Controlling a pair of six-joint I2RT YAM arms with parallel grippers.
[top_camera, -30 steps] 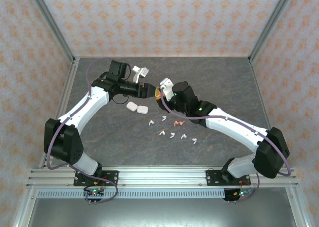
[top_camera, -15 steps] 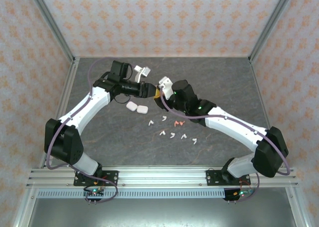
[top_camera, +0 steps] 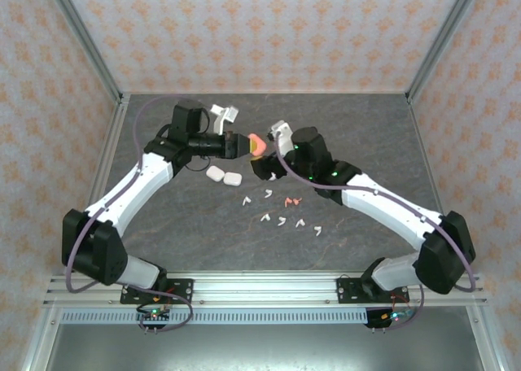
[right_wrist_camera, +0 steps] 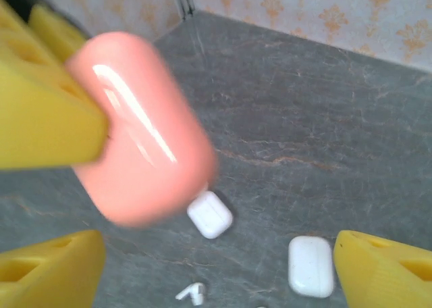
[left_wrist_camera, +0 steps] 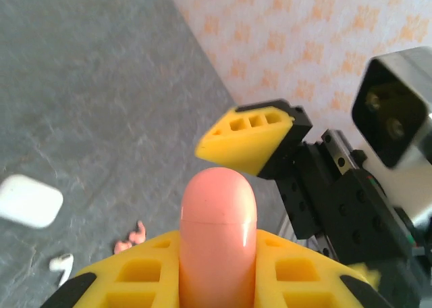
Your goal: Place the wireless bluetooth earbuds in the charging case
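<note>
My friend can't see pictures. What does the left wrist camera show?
The left gripper pinches a pink case between yellow fingers, close to the camera. The right gripper hangs open just beyond it. Below, on the grey table, lie a white case, a white earbud and pink earbuds.

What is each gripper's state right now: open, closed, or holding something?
Left gripper: closed, holding the pink charging case.
Right gripper: open, holding nothing.
</note>
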